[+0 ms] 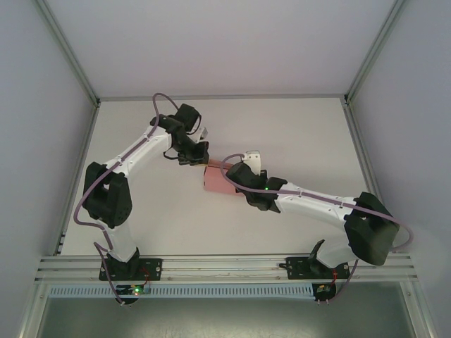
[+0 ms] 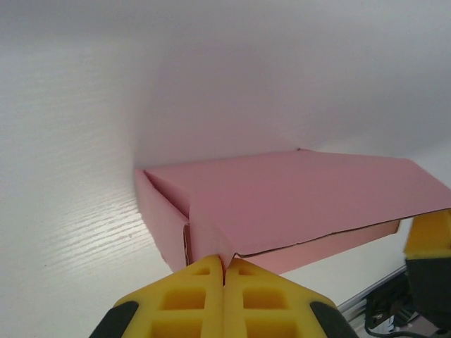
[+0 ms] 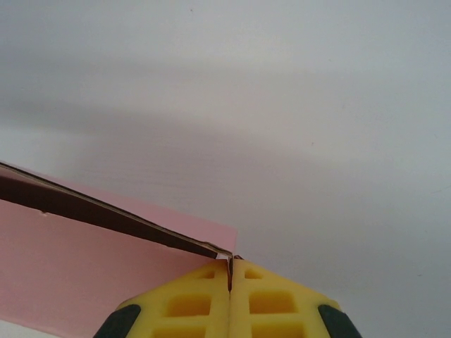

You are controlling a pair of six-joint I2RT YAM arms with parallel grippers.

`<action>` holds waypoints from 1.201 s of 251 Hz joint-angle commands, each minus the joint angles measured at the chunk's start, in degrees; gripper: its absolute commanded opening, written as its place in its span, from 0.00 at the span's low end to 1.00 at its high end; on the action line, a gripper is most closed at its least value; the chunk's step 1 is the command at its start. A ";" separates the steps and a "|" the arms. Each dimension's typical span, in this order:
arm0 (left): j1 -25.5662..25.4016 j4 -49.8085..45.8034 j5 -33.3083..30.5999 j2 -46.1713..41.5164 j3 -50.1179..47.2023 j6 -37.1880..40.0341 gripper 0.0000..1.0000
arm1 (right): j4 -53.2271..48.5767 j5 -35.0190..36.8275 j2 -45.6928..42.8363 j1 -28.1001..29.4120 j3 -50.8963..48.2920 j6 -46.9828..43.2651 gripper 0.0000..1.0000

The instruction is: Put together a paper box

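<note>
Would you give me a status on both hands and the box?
Left hand shut on paper box corner. Right hand shut on its opposite edge. Top flap ajar.

Left arm (image 1: 134,151) and right arm (image 1: 317,204) reach inward, wrists near each other; left gripper (image 2: 225,271) fingers pressed together; right gripper (image 3: 230,271) fingers closed too — pinching the box (image 3: 106,282) edge.

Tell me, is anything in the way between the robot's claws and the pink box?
No, nothing visible is in the way. The left claw is shut right on a corner of the paper box, and the right claw is shut on another thin edge of it. Both claws touch it.
</note>
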 commanded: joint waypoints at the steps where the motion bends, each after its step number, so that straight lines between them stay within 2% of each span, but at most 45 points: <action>1: -1.32 2.45 -3.09 -3.10 -5.72 4.17 0.00 | -4.36 -4.54 2.16 0.90 -2.76 -0.66 0.00; 21: -3.87 8.81 -7.44 -6.47 -13.06 3.76 0.00 | -0.16 -4.40 0.74 0.90 -5.44 0.50 0.00; 40: -6.43 19.30 -7.54 -10.70 -22.47 1.78 0.00 | 5.66 -4.99 -0.85 1.14 -8.58 0.95 0.00; 60: -9.66 26.67 -14.24 -14.50 -30.72 1.07 0.00 | 12.25 -6.08 -2.84 1.70 -12.00 -0.31 0.00; 97: -10.29 39.72 -14.68 -20.29 -43.74 -1.68 0.00 | 19.42 -4.88 -6.78 3.95 -17.45 -2.77 0.00; 118: -10.76 43.17 -14.75 -21.73 -47.29 -0.79 0.00 | 23.36 -7.01 -8.17 4.29 -20.24 -3.78 0.00; 141: -11.25 41.53 -16.35 -20.73 -46.47 -0.18 0.00 | 24.76 -9.76 -8.82 4.33 -20.91 -4.55 0.05; 181: -12.13 39.04 -17.63 -18.56 -42.88 0.55 0.00 | 21.46 -10.84 -13.13 3.88 -18.86 -5.21 0.28; 219: -12.28 38.56 -18.70 -19.38 -42.32 0.43 0.00 | 15.41 -11.20 -18.87 1.17 -16.75 -3.53 0.67; 258: -12.58 38.25 -18.16 -19.70 -41.98 0.69 0.00 | 16.39 -12.54 -23.40 -3.77 -18.26 2.31 0.81; 271: -12.85 38.16 -18.23 -19.63 -41.80 0.69 0.00 | 19.99 -13.89 -24.00 -5.33 -19.30 3.09 0.81; 301: -12.95 37.74 -18.68 -19.09 -41.21 0.88 0.00 | 20.37 -14.44 -21.96 -8.96 -18.17 5.71 0.80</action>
